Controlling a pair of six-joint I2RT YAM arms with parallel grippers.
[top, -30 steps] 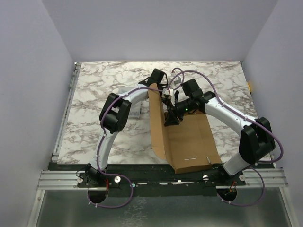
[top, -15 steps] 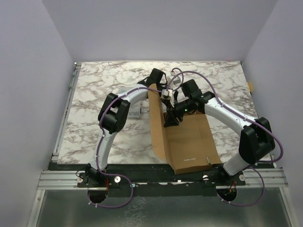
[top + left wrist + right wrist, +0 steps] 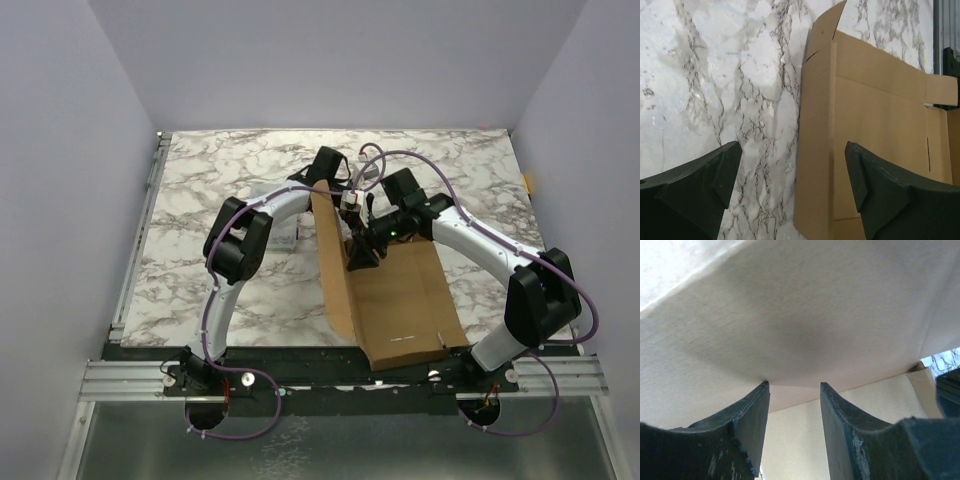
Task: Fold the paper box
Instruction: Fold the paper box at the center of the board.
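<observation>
The paper box (image 3: 405, 300) lies opened out on the marble table (image 3: 220, 180), right of centre in the top view, with its near end at the table's lower edge and its left panel raised on edge. The right gripper (image 3: 362, 252) sits at that panel's inner side, and the left gripper (image 3: 350, 205) is just beyond it over the sheet's far part. Only the right wrist view settles the right pincer: its fingers (image 3: 752, 410) are partly apart with nothing between them, tips up against the raised panel. Only the left wrist view shows the left pincer spread wide and empty, above the box's left edge and bare marble.
</observation>
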